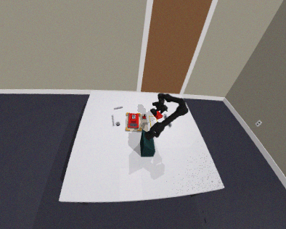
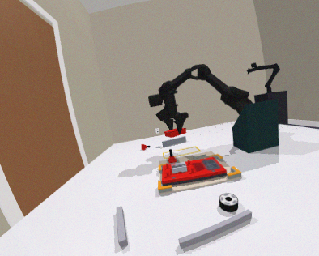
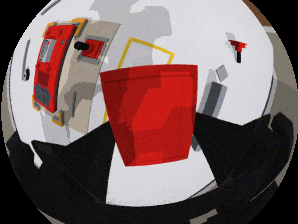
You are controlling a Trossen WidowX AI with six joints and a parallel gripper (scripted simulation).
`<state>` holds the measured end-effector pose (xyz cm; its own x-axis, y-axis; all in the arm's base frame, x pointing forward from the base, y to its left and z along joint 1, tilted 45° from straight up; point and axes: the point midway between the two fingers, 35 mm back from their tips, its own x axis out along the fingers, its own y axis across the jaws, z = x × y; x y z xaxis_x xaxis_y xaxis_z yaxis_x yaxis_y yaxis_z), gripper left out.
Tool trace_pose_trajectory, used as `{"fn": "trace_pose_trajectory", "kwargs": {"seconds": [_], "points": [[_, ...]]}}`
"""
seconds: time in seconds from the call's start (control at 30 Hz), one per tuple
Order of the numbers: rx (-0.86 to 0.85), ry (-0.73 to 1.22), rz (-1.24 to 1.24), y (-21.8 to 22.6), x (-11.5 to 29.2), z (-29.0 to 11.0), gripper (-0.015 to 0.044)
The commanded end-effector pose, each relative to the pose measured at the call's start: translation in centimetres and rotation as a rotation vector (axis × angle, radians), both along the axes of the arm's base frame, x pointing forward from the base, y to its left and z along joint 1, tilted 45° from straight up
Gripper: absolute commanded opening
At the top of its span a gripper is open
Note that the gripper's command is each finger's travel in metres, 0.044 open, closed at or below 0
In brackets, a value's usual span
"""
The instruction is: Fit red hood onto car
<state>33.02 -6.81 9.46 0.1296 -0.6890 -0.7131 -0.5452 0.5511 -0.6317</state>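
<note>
My gripper is shut on the red hood and holds it a little above the table, behind the car. The hood fills the middle of the wrist view, roof side up. The red chassis sits in its jig with the grey engine block on the deck. The pegs are too small to make out. A yellow outlined rectangle is marked on the table under the hood.
A grey block and a small red part lie behind the jig. A black wheel and two grey bars lie in front of it. The teal arm base stands to the right.
</note>
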Motion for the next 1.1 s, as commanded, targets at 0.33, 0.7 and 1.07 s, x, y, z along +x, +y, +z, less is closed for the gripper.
{"fn": "trace_pose_trajectory", "kwargs": {"seconds": [0.33,0.7,1.07], "points": [[0.034,-0.088,-0.071,4.7,2.0,-3.5,0.0000],[0.059,-0.180,-0.165,9.3,2.6,-7.4,0.0000],[0.076,-0.263,-0.261,13.8,2.4,-11.7,0.0000]]}}
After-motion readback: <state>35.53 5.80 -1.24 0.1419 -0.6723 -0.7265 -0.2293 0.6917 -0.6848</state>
